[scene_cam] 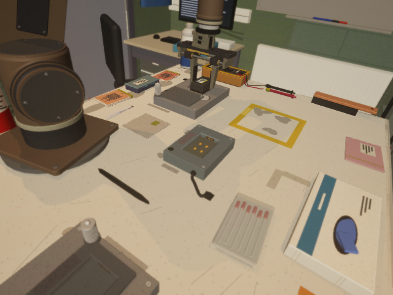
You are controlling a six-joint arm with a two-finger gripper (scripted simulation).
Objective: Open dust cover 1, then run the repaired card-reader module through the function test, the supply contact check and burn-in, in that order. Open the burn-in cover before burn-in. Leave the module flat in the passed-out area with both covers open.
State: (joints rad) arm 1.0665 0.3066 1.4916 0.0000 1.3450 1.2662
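The card-reader module (200, 84), a small black block with a white label on top, is partly hidden between my fingers. It sits on the right part of the far grey fixture (191, 99). My gripper (203, 83) is open around it and holds nothing. A dark flat cover (182, 96) lies on the fixture's left part, with a small white knob (157, 88) at its left end. A second grey fixture (199, 150) with orange contacts stands mid-table. A third fixture (81, 270) with a dark cover and a knurled knob (89, 230) sits at the near edge. A yellow-framed area (267, 124) lies to the right.
The robot base (44, 104) fills the left side. A black stylus (123, 185), a tray of red-tipped swabs (244, 226) and a white box (336, 228) lie in front. A multimeter (226, 75) with probes (279, 91) stands behind the far fixture. A pink booklet (365, 153) lies right.
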